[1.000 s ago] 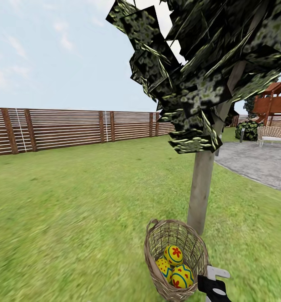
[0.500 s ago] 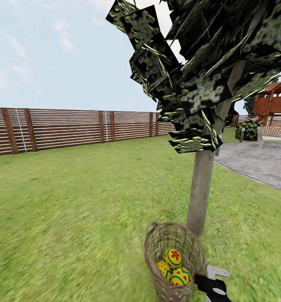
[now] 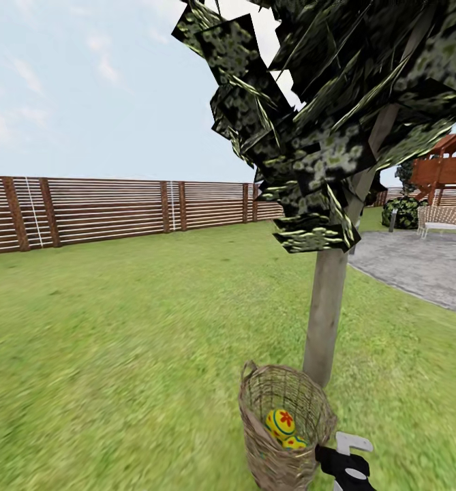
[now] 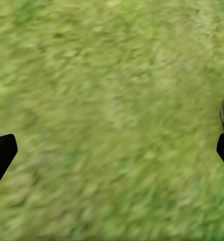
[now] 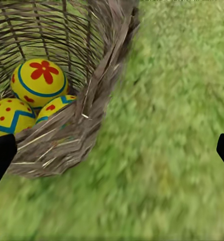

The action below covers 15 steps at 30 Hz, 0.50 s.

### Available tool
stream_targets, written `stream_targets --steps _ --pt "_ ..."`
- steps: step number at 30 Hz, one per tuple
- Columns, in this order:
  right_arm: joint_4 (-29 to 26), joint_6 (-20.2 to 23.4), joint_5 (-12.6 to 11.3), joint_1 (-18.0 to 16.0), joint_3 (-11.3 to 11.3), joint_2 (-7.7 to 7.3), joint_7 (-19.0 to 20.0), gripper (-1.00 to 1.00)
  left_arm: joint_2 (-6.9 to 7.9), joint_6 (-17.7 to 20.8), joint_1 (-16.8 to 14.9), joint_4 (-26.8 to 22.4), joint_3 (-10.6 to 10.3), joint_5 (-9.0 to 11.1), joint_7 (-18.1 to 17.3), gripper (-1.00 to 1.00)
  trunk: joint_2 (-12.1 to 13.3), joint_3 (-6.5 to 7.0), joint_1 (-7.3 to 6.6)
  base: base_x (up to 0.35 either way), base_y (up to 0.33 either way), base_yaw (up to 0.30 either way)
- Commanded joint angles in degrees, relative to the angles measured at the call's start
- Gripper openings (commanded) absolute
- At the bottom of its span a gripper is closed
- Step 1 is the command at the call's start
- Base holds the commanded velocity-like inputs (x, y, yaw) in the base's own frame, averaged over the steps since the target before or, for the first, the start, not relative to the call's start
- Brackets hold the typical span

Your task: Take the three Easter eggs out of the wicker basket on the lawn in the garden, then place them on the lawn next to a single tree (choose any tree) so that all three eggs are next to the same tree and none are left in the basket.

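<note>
Eggs [image 5: 39,83] in basket [image 3: 282,423] beside tree [image 3: 326,314]

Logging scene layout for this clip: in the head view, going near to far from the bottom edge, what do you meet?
Right gripper → wicker basket holding the Easter eggs → tree trunk → open lawn → wooden fence.

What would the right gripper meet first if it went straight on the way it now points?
Probably the lawn: the middle of the right wrist view falls on grass just beside the wicker basket, whose rim it might graze. The right gripper is open; depth is unclear.
</note>
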Motion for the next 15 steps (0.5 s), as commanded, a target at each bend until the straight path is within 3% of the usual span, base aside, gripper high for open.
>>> stream_targets --steps 1,6,15 --pt "0.06 -0.31 -0.39 -0.04 -0.10 0.01 0.01 1.00 -0.01 0.29 0.00 -0.10 0.11 0.38 0.13 1.00 0.39 0.12 -0.23 0.000 0.000 0.000" --pt "-0.01 -0.31 -0.39 -0.04 -0.10 0.01 0.01 1.00 0.06 0.26 0.00 -0.12 0.19 0.44 0.21 1.00 2.39 1.02 -1.33 -0.026 0.000 0.000" --pt "-0.17 -0.31 -0.40 -0.04 -0.10 0.01 0.03 1.00 0.08 0.26 0.00 -0.14 0.19 0.44 0.21 1.00 6.00 2.64 -3.31 -0.305 0.000 0.000"
